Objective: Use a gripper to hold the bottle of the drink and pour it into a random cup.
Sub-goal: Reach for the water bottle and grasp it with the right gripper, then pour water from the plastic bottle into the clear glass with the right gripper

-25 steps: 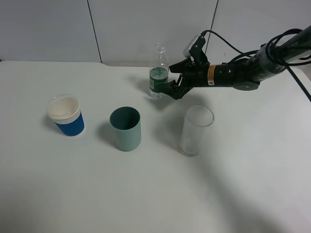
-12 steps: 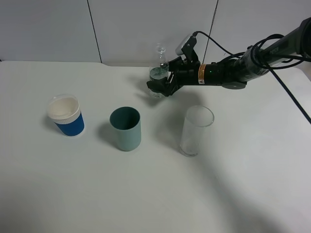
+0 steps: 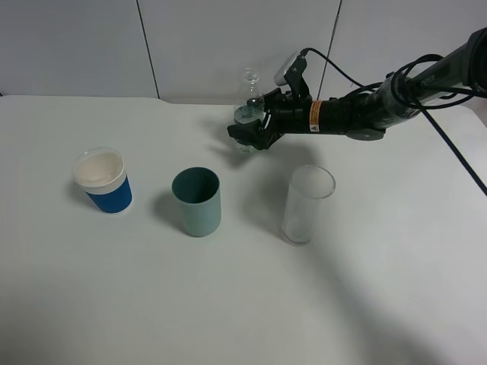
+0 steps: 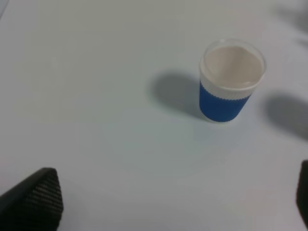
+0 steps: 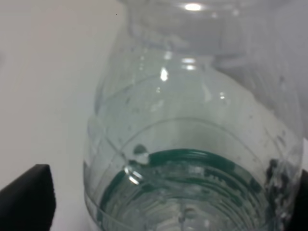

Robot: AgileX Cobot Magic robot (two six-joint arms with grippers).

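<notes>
The bottle of the drink (image 3: 248, 97), clear with a green label and no cap, stands upright at the back of the table. My right gripper (image 3: 245, 135) reaches in from the right, and its black fingers straddle the bottle's lower body. In the right wrist view the bottle (image 5: 192, 144) fills the frame between the fingertips. One fingertip (image 5: 29, 195) still shows a gap to the bottle wall, so the jaws are open around it. The tall clear cup (image 3: 307, 204) stands in front of the arm. My left gripper (image 4: 168, 199) is open over bare table.
A teal cup (image 3: 196, 201) stands left of the clear cup. A blue cup with a white rim (image 3: 103, 181) is further left and also appears in the left wrist view (image 4: 231, 82). A white wall runs behind the table.
My right gripper has moved left, from beside the bottle to having its fingers around the bottle's lower body. The bottle and the cups have stayed in place.
</notes>
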